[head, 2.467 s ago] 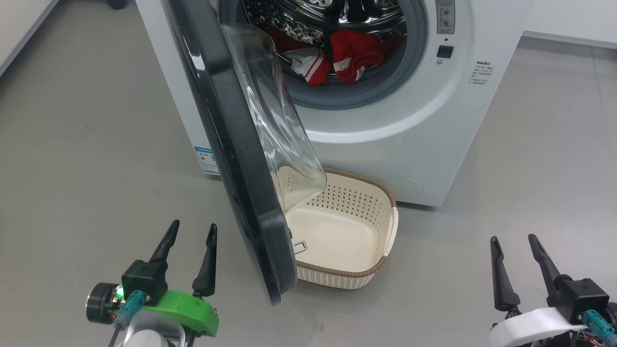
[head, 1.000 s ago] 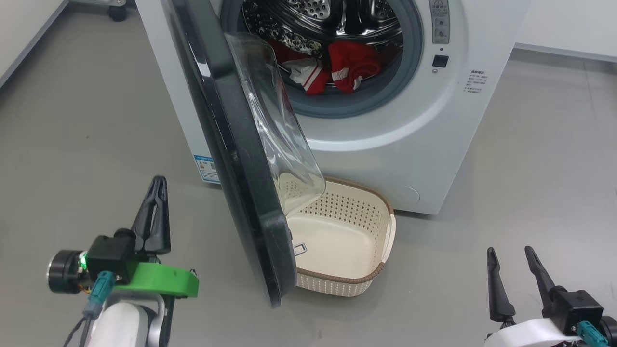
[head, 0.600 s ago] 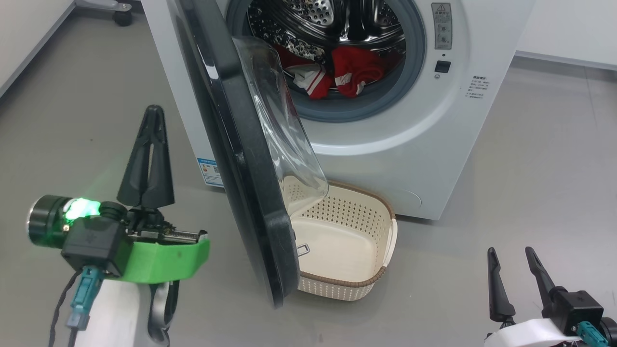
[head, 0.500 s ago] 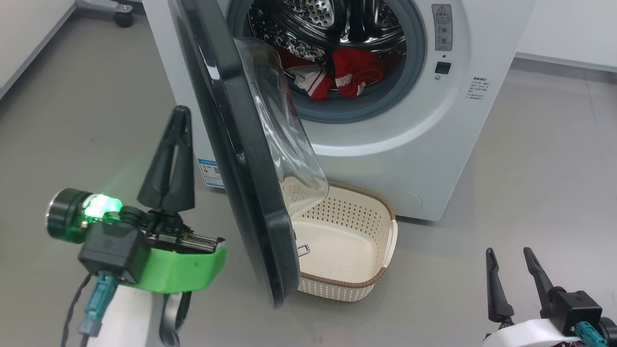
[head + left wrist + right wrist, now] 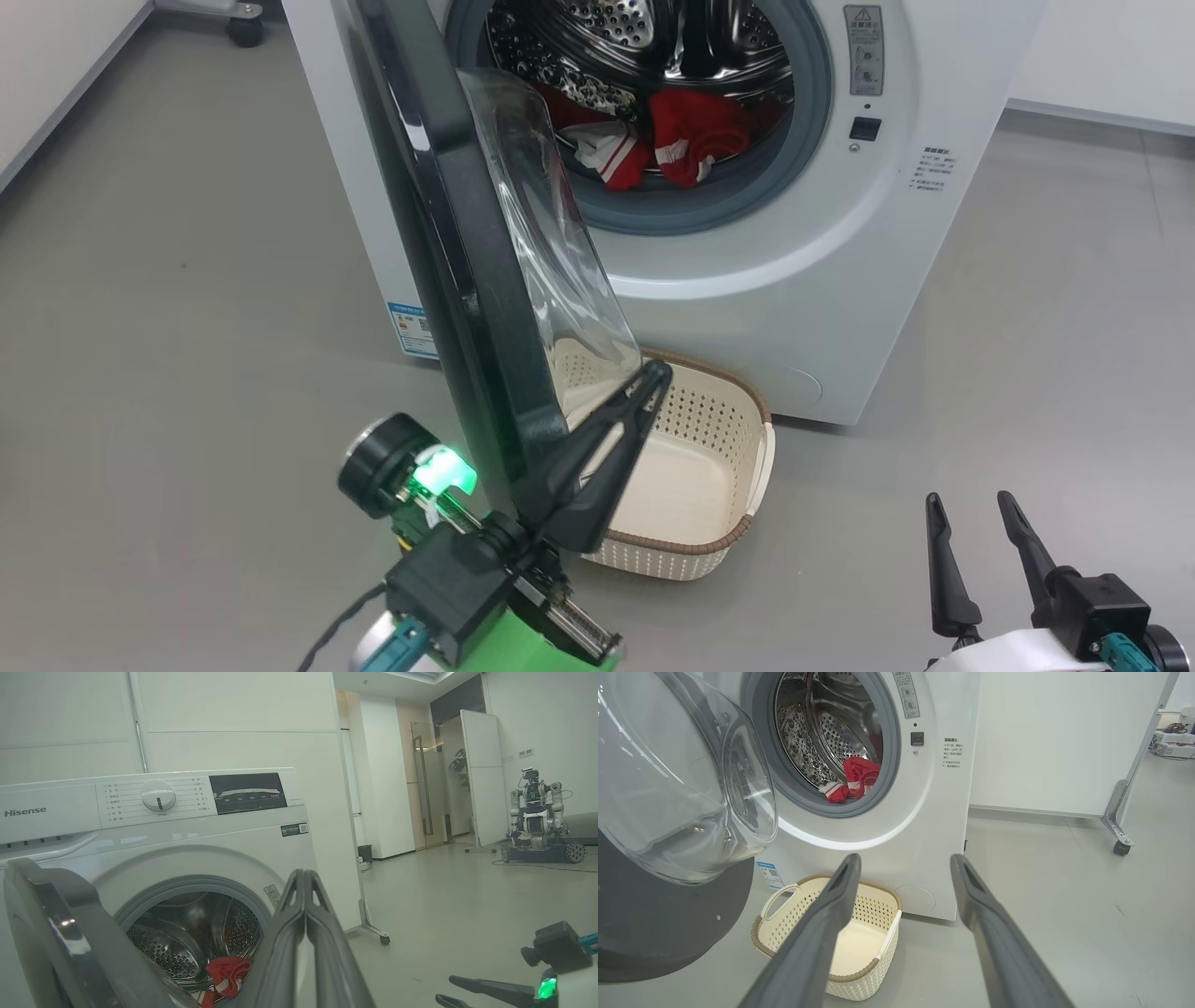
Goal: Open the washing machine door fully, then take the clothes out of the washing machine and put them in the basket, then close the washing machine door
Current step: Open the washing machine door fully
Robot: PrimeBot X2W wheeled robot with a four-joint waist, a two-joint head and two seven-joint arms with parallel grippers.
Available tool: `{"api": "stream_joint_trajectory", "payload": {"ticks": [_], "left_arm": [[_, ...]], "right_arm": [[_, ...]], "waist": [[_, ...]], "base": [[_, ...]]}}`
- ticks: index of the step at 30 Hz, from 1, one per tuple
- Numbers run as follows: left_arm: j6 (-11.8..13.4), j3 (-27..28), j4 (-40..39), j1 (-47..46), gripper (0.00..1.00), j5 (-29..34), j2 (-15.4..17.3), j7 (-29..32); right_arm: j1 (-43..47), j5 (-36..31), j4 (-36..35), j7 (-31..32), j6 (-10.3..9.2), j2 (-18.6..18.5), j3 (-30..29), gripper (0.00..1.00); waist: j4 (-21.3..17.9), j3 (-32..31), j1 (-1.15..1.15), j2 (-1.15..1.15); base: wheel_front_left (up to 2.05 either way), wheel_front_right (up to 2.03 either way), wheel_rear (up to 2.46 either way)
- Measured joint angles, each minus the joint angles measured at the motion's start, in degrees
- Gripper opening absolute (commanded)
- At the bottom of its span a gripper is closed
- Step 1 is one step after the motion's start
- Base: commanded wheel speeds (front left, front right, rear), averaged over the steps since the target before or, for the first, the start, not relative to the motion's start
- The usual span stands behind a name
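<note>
The washing machine [image 5: 840, 271] stands with its door [image 5: 467, 280] about half open, black rim edge-on and glass bowl facing the drum. Red and white clothes [image 5: 695, 131] lie in the drum, also seen as clothes [image 5: 861, 777] and clothes [image 5: 226, 973]. The cream basket [image 5: 709, 411] sits empty on the floor below the opening. My left gripper [image 5: 653, 375] is shut on nothing, slanting up to the right across the door's lower rim, its tip in front of the glass bowl's bottom and the basket. My right gripper [image 5: 969, 501] stands open low at the right, apart from everything.
Grey floor spreads on both sides of the machine. A white partition on a wheeled foot [image 5: 1120, 844] stands to the machine's right. Another robot [image 5: 537, 821] is parked far across the room. A caster [image 5: 245, 28] shows behind the machine's left side.
My left gripper went from open to shut, rose, then swung right from the floor left of the door to the door's lower rim, tilting right. The door and right gripper stayed put.
</note>
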Motion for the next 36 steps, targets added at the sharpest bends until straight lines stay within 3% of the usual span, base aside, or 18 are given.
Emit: {"api": "stream_joint_trajectory", "payload": {"ticks": [7,15,27,36], "left_arm": [[-0.42,-4.64,1.86,2.75,0.0,-3.48,0.19,6.61],[0.07,-4.56,7.21,4.41,0.0,-3.57,0.4,12.25],[3.67,-1.04,11.6,4.59,0.0,-2.79,0.57,14.25],[4.56,-0.44,12.33,4.48,0.0,-2.52,0.44,13.91]], "right_arm": [[0.06,-0.42,-0.16,0.0,0.05,0.03,-0.4,1.0],[-0.01,-0.59,-0.13,0.0,0.62,0.09,-0.36,1.0],[-0.39,-1.05,-0.05,0.0,1.15,0.23,-0.98,1.0],[-0.83,-1.05,0.13,0.0,1.52,0.4,-1.65,1.0]], "waist": [[0.6,1.08,0.0,0.0],[0.82,1.94,0.0,0.0],[0.2,3.07,0.0,0.0],[0.43,3.2,0.0,0.0]], "base": [[0.0,0.0,0.0],[0.0,0.0,0.0],[0.0,0.0,0.0],[0.0,0.0,0.0]]}}
